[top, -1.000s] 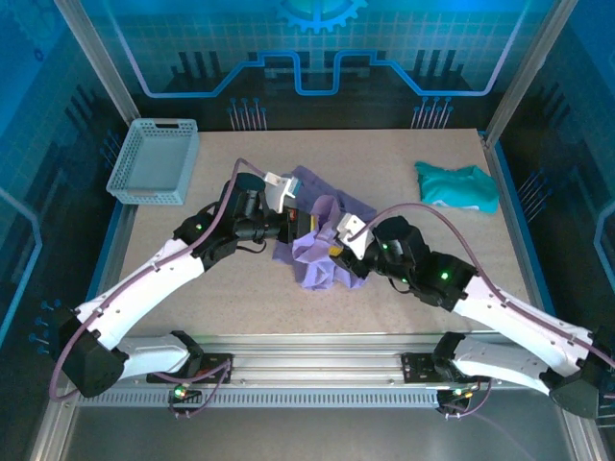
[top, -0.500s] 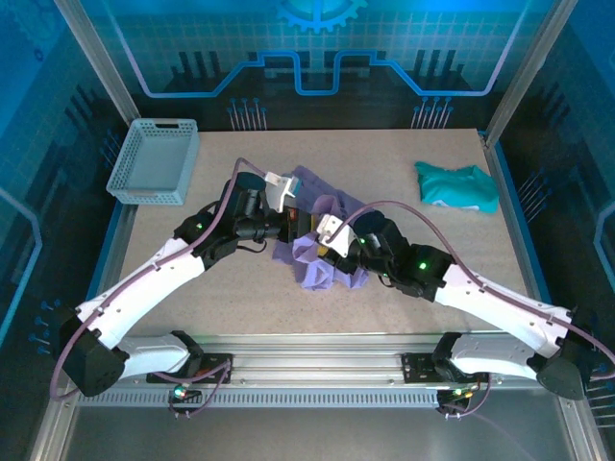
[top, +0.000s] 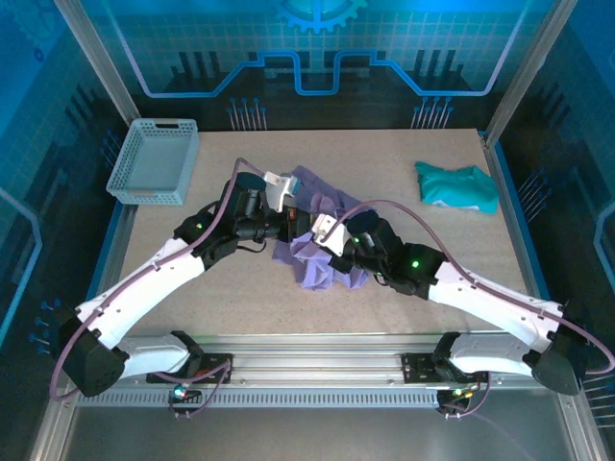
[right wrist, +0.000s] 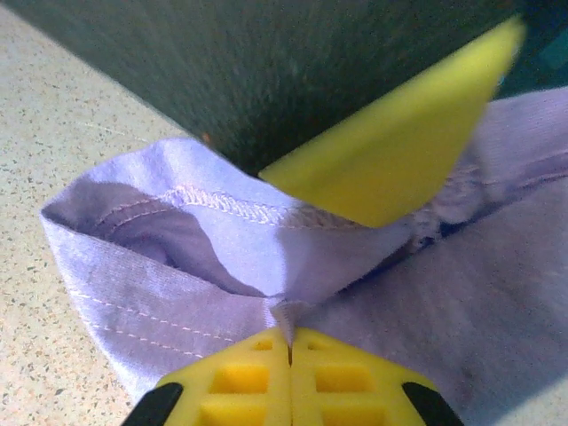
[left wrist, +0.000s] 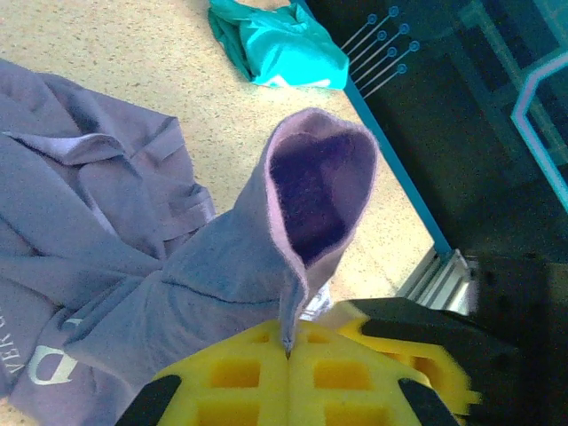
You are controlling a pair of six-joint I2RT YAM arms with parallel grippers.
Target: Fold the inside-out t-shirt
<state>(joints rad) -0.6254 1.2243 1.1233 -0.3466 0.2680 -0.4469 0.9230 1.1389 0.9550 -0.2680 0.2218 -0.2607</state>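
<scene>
The table carries the crumpled inside-out t-shirt near its centre, between the 2 arms. A grey basket stands at 10 o'clock, well apart from it, and a teal garment lies at 2 o'clock. The left gripper is clenched on a fold of the t-shirt, which rises as a hollow loop toward 12 o'clock in its wrist view. The right gripper is also clenched, pinching a stitched hem of the same t-shirt.

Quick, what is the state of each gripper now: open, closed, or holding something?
The left gripper is closed, pinching a fold of the t-shirt.
The right gripper is closed, pinching the t-shirt near a stitched hem.
</scene>
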